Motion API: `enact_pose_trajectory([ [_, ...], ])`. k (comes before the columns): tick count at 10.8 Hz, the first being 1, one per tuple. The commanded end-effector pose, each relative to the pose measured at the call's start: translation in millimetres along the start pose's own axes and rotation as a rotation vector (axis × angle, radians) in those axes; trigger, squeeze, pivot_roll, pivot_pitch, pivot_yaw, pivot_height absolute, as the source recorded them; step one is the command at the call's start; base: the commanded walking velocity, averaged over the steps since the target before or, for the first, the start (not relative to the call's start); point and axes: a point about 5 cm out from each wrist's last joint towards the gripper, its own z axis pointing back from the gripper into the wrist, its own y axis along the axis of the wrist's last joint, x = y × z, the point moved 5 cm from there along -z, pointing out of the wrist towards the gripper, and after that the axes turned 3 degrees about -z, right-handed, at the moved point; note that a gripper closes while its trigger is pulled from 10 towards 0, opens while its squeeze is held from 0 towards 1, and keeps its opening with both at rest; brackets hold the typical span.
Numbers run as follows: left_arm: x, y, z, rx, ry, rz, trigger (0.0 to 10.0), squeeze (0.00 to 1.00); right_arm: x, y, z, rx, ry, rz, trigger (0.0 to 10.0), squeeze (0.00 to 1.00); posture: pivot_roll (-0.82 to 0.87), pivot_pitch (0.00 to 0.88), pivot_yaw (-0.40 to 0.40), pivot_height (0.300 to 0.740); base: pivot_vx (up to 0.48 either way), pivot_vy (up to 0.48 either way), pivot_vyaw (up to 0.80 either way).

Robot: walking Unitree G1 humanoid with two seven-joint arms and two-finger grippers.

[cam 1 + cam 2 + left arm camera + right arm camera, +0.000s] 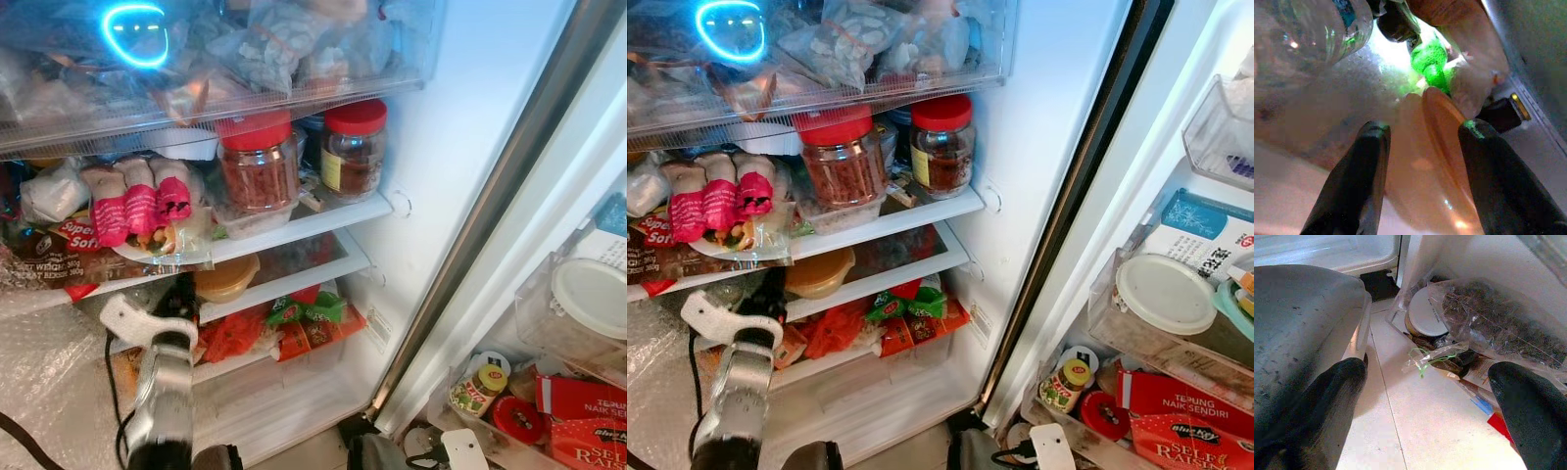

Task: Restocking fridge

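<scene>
The fridge stands open before me. My left arm (162, 382) reaches onto the lower shelf, and its black fingers (180, 294) end just beside a yellow-orange tub (227, 277). In the left wrist view my left gripper (1422, 129) is open, with the orange tub (1437, 147) between and just beyond its fingertips; green packets (1431, 61) lie behind it. In the right wrist view my right gripper (1430, 369) hangs open low over the pale floor (1415, 431), near a bag of dark dried goods (1493, 318) and a grey-lidded jar (1425, 313).
Two red-lidded jars (258, 162) (353, 147) and pink-wrapped packets (137, 201) fill the shelf above. Green and orange packets (304, 323) lie right of the tub. A full clear drawer (196, 59) hangs overhead. Door shelves (578, 313) at right hold boxes and jars. Bubble wrap (39, 362) lies at left.
</scene>
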Motion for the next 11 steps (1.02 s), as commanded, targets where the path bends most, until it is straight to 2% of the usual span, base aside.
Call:
enact_pose_trajectory([
  [1,6.1,2,2.7,-0.011,-0.030,-0.047,10.0,0.00,-1.7,4,-0.8,0.005,0.007,0.001,10.0,0.00,-0.09,0.000,-0.039,0.628,0.000,0.000,0.00],
  [3,14.2,-2,12.2,-0.049,-0.100,-0.194,10.0,0.00,-1.4,4,-0.7,0.004,0.008,0.005,10.0,0.00,-0.08,0.000,-0.041,0.628,0.000,0.000,0.00],
  [4,22.7,-4,19.8,-0.066,-0.156,-0.321,10.0,0.00,-1.0,4,-0.7,0.003,0.009,0.006,10.0,0.00,-0.08,0.000,-0.042,0.628,0.000,0.000,0.00],
  [5,27.3,-3,23.0,-0.073,-0.185,-0.368,10.0,0.00,-0.7,3,-0.6,0.002,0.008,0.008,10.0,0.00,-0.08,0.000,-0.042,0.628,0.000,0.000,0.00],
  [7,45.9,-13,33.0,-0.144,-0.334,-0.493,10.0,0.00,0.0,4,-0.6,0.001,0.008,0.012,10.0,0.00,-0.08,0.000,-0.046,0.628,0.000,0.000,0.00],
  [8,52.4,-21,38.9,-0.186,-0.391,-0.542,10.0,0.00,0.3,4,-0.6,0.002,0.008,0.013,10.0,0.00,-0.07,0.000,-0.046,0.628,0.000,0.000,0.00],
  [11,58.3,-29,49.4,-0.256,-0.465,-0.591,10.0,0.00,0.0,5,-0.8,0.003,0.007,0.013,10.0,0.00,-0.08,0.000,-0.043,0.628,0.000,0.000,0.00],
])
